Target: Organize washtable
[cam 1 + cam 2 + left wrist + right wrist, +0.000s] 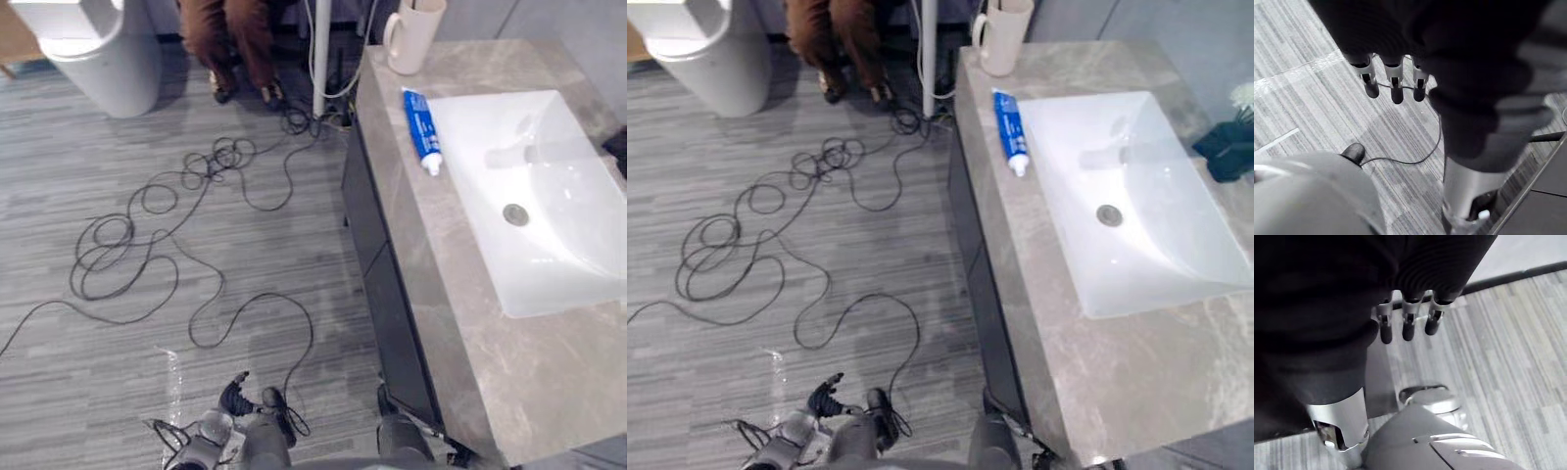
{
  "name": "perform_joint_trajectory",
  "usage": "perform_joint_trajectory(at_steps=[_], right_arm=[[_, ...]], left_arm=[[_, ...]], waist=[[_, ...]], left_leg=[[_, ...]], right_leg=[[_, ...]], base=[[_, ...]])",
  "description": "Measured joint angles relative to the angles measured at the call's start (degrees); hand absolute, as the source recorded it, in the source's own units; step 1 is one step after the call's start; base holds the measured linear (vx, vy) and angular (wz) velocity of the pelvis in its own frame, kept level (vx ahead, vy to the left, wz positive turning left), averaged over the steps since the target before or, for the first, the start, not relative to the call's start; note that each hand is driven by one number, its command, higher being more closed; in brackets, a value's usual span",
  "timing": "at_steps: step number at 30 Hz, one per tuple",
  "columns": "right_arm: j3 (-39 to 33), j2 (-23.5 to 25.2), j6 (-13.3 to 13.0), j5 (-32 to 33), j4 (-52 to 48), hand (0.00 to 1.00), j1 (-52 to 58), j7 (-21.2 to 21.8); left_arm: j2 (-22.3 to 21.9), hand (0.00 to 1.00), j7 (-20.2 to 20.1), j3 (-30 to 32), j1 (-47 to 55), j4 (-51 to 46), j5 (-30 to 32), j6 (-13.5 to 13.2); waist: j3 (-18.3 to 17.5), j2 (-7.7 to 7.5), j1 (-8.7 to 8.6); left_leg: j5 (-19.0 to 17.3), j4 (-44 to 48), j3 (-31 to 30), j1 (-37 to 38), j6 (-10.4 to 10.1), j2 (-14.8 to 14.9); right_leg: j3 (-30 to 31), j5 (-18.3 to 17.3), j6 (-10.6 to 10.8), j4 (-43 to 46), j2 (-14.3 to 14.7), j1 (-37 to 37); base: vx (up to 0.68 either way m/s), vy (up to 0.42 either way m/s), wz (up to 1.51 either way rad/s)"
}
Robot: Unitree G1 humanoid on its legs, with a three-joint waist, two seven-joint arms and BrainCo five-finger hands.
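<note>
A grey stone washtable (431, 274) runs along the right, with a white sink (549, 196) set into it. A blue toothpaste tube (421, 127) lies on the counter beside the sink's left rim, cap toward me. At the far end of the counter stands a cream mug (413, 34). A dark object (1227, 147) sits at the sink's right edge. My left hand (235, 397) hangs low over the floor, left of the washtable, with its fingers (1396, 85) straight and empty. My right hand (1408, 325) also hangs over the floor, relaxed and holding nothing.
A white rounded fixture (98, 54) stands at the far left. A person's legs in brown trousers (235, 39) are at the back, next to a white pole (321, 59). The washtable's dark front (377, 264) faces the grey plank floor.
</note>
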Motion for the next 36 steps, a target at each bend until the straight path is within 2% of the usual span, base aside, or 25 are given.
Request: perform_joint_trajectory(at_steps=[3, 4, 5, 6, 7, 8, 11, 13, 15, 19, 23, 26, 29, 36], right_arm=[[0.2, -0.4, 0.0, 1.7, 0.1, 0.00, 0.5, -0.7], [0.3, -0.3, -0.1, 2.3, 0.3, 0.00, 0.8, -0.7], [0.4, -0.1, -0.3, 2.4, 0.3, 0.00, 0.8, -0.7], [1.0, 0.5, -0.7, 2.4, 0.3, 0.00, 0.7, -0.5], [1.7, 0.8, -1.1, 2.7, 0.4, 0.00, 0.2, -0.5], [2.1, 1.0, -1.4, 2.8, 0.4, 0.00, 0.1, -0.5], [2.3, 0.9, -2.3, 3.9, 0.5, 0.00, 0.1, -0.4], [2.1, 0.4, -2.4, 3.9, 0.4, 0.00, -0.1, -0.1], [2.0, 0.3, -2.4, 3.8, 0.3, 0.00, -0.1, -0.1], [0.1, 1.1, -2.3, 3.8, 0.3, 0.00, 0.0, -0.1], [0.0, 1.6, -2.2, 3.8, 0.5, 0.00, 0.6, 0.0], [0.0, 1.6, -2.2, 3.8, 0.6, 0.00, 0.7, -0.2], [0.0, 1.6, -2.2, 3.8, 0.6, 0.00, 1.0, -0.3], [-0.1, 0.8, -2.2, 3.8, 0.7, 0.00, 2.4, -0.3]], left_arm=[[0.0, 0.00, 0.2, -0.1, 0.3, -0.1, 0.0, 0.1], [-0.4, 0.00, 0.2, -0.1, 0.2, -0.3, 0.0, 0.1], [-0.2, 0.00, 0.3, 0.0, 0.2, -0.6, 0.0, 0.1], [0.4, 0.00, 0.5, 0.0, -0.3, -0.8, 0.1, 0.1], [0.5, 0.00, 0.6, 0.0, -0.6, -1.2, 0.1, 0.1], [0.4, 0.00, 0.5, 0.0, -0.8, -1.1, 0.1, 0.1], [-1.3, 0.00, 0.0, -0.1, -0.8, -0.7, 0.1, 0.2], [-4.0, 0.00, -0.7, -0.2, -1.0, -0.7, 0.1, 0.3], [-4.9, 0.00, -0.8, -0.1, -1.1, -0.8, -0.1, 0.1], [-4.6, 0.00, -1.7, 0.1, -0.2, -0.6, -0.2, 0.1], [-4.2, 0.00, -1.9, 2.0, 2.8, -0.5, -0.2, 0.9], [-3.5, 0.00, -1.9, 2.1, 3.5, -0.4, -0.2, 1.1], [-3.5, 0.00, -1.9, 2.0, 3.5, 0.2, -0.2, 1.0], [-3.8, 0.00, -2.0, 1.7, 3.7, 0.8, -0.2, 0.9]], waist=[[0.1, 0.15, -0.56], [0.6, 0.92, -0.68], [0.5, 0.84, -0.77], [0.3, -0.12, -0.88], [0.2, -1.26, -0.65], [0.2, -1.59, -0.74], [1.0, -0.80, -1.09], [1.9, 1.09, -1.36], [1.9, 1.34, -1.43], [1.8, 1.05, -1.93], [1.3, 0.44, -0.58], [1.1, 0.53, -0.63], [1.0, 0.88, -0.71], [0.3, 2.40, -0.75]], left_leg=[[0.6, -2.1, 2.2, 3.6, 0.5, -0.4], [1.2, -3.3, 2.8, 4.9, 0.4, -0.4], [1.5, -4.2, 3.1, 5.3, 0.3, -0.2], [2.9, -5.7, 3.4, 5.4, 0.0, -0.7], [3.7, -7.0, 4.1, 5.6, -0.5, -1.4], [4.3, -7.5, 4.2, 5.5, -0.8, -1.5], [7.5, -11.4, 3.9, 7.5, -2.2, -1.5], [9.8, -14.7, 4.0, 10.6, -2.9, -0.3], [11.6, -16.6, 4.0, 12.0, -2.9, -0.1], [14.3, -19.9, 2.4, 12.8, -2.5, -0.9], [13.9, -20.0, 2.4, 14.0, -2.0, -2.3], [13.9, -20.2, 2.1, 14.0, -1.9, -2.7], [13.8, -20.4, 1.6, 14.3, -1.9, -2.8], [13.8, -20.4, 1.0, 15.9, -1.9, -2.6]], right_leg=[[-3.1, 0.4, -0.6, 3.4, 0.2, -0.2], [-3.2, -0.8, -1.7, 4.3, 0.8, -0.4], [-3.1, -1.9, -2.7, 4.2, 1.6, -0.5], [-3.2, -3.9, -3.4, 3.0, 3.3, 0.2], [-4.5, -5.2, -4.2, 1.1, 3.4, 0.5], [-4.5, -5.7, -4.3, 0.1, 3.4, 0.8], [-5.1, -9.2, -5.4, -2.2, 4.2, 2.9], [-6.4, -9.5, -6.0, -2.1, 5.5, 4.7], [-7.1, -10.0, -6.6, -1.5, 6.1, 5.2], [-9.7, -10.8, -6.2, -0.6, 5.9, 5.8], [-9.5, -10.9, -5.6, -1.0, 4.5, 7.5], [-9.6, -10.1, -5.0, -2.5, 4.2, 8.4], [-10.1, -8.7, -5.1, -4.5, 4.2, 10.0], [-11.0, -8.3, -5.4, -5.9, 4.4, 12.6]], base=[[0.06, 0.060, -0.18], [0.04, 0.024, -0.25], [0.00, -0.041, -0.10], [-0.04, -0.127, -0.17], [-0.05, -0.153, -0.13], [-0.06, -0.201, -0.11], [-0.05, -0.221, 0.04], [-0.09, -0.149, 0.00], [-0.10, -0.072, 0.14], [-0.10, -0.013, 0.34], [0.00, 0.049, 0.10], [0.01, 0.027, 0.06], [0.04, 0.011, 0.05], [0.04, -0.003, 0.05]])
